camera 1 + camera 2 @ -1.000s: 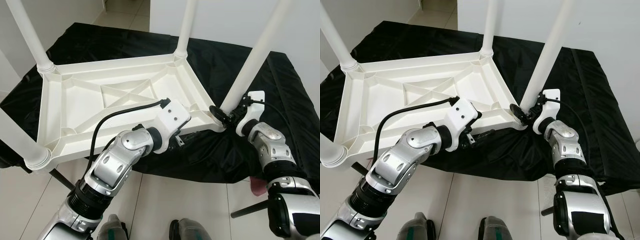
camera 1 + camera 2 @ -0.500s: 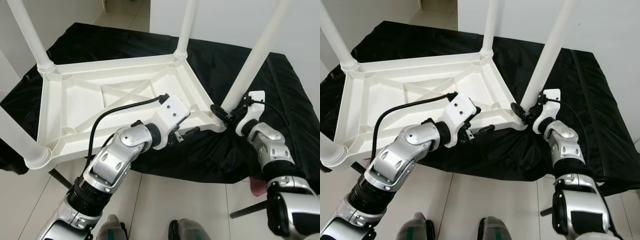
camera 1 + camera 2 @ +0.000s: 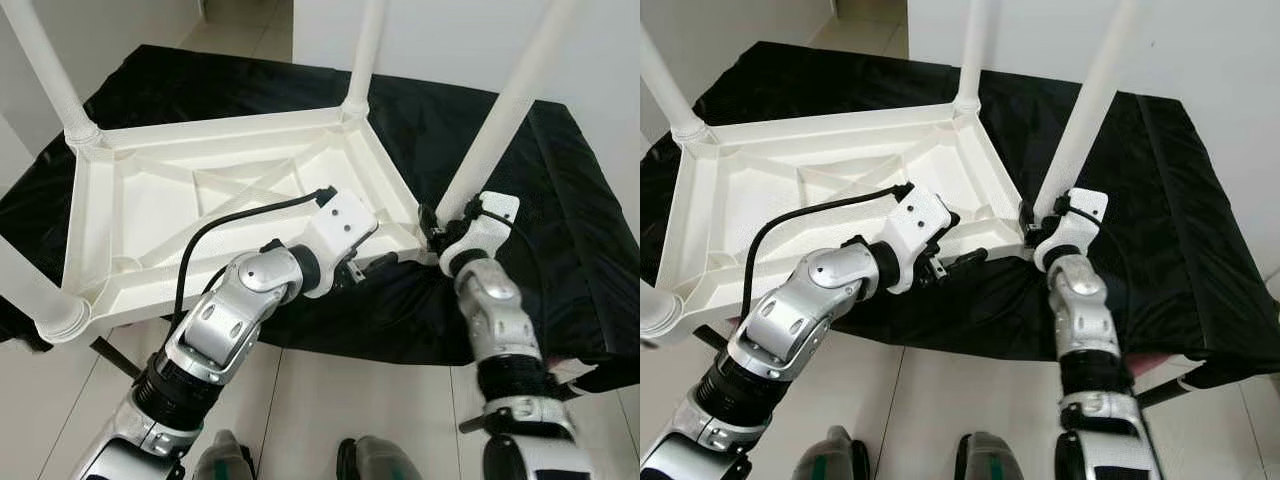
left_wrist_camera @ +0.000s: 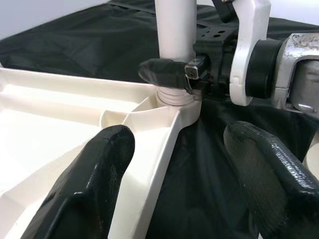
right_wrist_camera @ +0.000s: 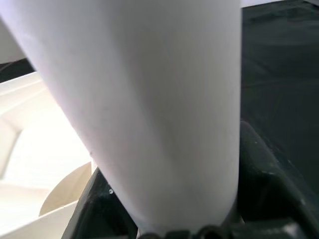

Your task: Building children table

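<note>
- Left eye view: white plastic children's table (image 3: 200,215) lay upside down on a desk (image 3: 560,200) covered in black cloth, its underside ribs facing up and its legs pointing up.
- Right gripper (image 3: 432,222) was at the near-right corner of the table, its fingers (image 4: 164,73) pinching the near-right leg (image 3: 500,120) just above its socket.
- Right wrist view: the leg (image 5: 149,109) sat between the black fingers, touching both.
- Left gripper (image 4: 182,186) was at the near edge of the table top, just left of that corner; its fingers (image 4: 99,169) were spread, one over the ribbed underside and one outside the rim, over the black cloth. Contact with the rim could not be told.
- The far-right leg (image 3: 362,55), far-left leg (image 3: 45,70) and near-left leg (image 3: 35,290) stood in their corner sockets.
- Desk stood on a pale tiled floor (image 3: 330,400).
</note>
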`<state>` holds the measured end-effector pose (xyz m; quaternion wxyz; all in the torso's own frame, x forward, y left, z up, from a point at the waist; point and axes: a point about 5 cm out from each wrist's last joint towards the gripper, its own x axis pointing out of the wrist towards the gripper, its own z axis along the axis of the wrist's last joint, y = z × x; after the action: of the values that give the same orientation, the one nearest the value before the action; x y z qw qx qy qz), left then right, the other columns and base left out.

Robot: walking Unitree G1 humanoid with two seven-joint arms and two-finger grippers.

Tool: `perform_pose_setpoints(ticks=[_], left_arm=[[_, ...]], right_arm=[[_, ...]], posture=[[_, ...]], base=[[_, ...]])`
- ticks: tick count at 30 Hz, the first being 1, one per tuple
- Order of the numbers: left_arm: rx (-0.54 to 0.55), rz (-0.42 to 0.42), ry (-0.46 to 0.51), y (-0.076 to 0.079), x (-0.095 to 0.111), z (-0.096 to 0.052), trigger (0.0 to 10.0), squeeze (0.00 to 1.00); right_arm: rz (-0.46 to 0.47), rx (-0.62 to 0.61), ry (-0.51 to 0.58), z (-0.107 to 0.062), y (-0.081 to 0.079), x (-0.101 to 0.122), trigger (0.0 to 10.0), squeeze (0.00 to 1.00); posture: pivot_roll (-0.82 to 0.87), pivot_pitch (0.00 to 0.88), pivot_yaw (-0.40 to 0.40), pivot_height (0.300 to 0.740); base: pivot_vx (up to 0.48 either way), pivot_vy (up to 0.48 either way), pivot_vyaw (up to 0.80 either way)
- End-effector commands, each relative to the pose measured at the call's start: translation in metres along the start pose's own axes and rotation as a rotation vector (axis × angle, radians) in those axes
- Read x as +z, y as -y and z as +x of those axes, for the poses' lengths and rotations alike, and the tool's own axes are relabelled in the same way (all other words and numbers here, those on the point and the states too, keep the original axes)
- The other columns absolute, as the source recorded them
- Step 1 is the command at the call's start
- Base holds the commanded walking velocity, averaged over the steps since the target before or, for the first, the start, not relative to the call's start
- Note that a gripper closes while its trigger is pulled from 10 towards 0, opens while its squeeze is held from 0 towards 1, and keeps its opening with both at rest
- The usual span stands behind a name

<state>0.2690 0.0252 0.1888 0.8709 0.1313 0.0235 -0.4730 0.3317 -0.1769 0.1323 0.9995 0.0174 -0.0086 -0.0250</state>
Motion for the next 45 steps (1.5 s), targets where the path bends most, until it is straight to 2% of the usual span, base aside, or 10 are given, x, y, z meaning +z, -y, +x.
perform_pose_setpoints(ticks=[1,7,16,17,27,28,29,30,35,45], left_arm=[[-0.063,0.005,0.010,0.005,0.002,0.003,10.0,0.00],[-0.063,-0.001,0.009,0.005,0.001,0.004,10.0,0.00],[-0.046,-0.002,0.008,0.003,0.000,0.002,10.0,0.00],[-0.045,-0.004,0.009,0.003,0.001,0.002,10.0,0.00],[-0.040,-0.005,0.008,0.003,0.000,0.001,10.0,0.00],[-0.041,-0.005,0.007,0.003,0.000,0.000,10.0,0.00],[-0.041,-0.005,0.007,0.003,0.000,0.000,10.0,0.00],[-0.041,-0.005,0.006,0.003,0.000,0.000,10.0,0.00],[-0.043,-0.007,0.003,0.004,-0.001,0.000,10.0,0.00],[-0.049,-0.001,0.003,0.006,0.000,0.001,10.0,0.00]], right_arm=[[0.006,-0.068,-0.068,-0.003,-0.002,-0.015,10.0,0.00],[-0.002,-0.215,-0.056,0.001,-0.016,-0.010,10.0,0.00],[0.043,-0.192,-0.045,-0.001,-0.017,-0.004,10.0,0.00],[0.046,-0.179,-0.033,-0.002,-0.016,-0.003,10.0,1.00],[0.024,0.029,0.027,0.000,0.006,0.010,10.0,1.00],[0.009,0.067,0.022,0.003,0.013,0.012,10.0,0.36],[0.009,0.067,0.022,0.003,0.013,0.012,10.0,0.36],[-0.001,0.094,0.019,0.005,0.018,0.014,10.0,0.00],[-0.036,0.278,-0.039,0.018,0.034,0.018,10.0,0.00],[-0.131,0.519,-0.109,0.026,0.028,0.010,10.0,0.00]], posture=[[-0.10,0.024,-0.004,0.740],[-0.09,0.014,-0.008,0.740],[-0.09,0.014,-0.016,0.740],[-0.09,0.011,-0.016,0.740],[-0.08,0.016,-0.019,0.740],[-0.08,0.015,-0.021,0.740],[-0.08,0.015,-0.021,0.740],[-0.08,0.015,-0.021,0.740],[-0.08,0.015,-0.019,0.740],[-0.05,0.004,-0.028,0.740]], base=[[0.000,0.000,0.00],[0.000,0.000,0.00],[0.000,0.000,0.00],[0.000,0.000,0.00],[0.000,0.000,0.00],[0.000,0.000,0.00],[0.000,0.000,0.00],[0.000,0.000,0.00],[0.000,0.000,0.00],[0.000,0.000,0.00]])
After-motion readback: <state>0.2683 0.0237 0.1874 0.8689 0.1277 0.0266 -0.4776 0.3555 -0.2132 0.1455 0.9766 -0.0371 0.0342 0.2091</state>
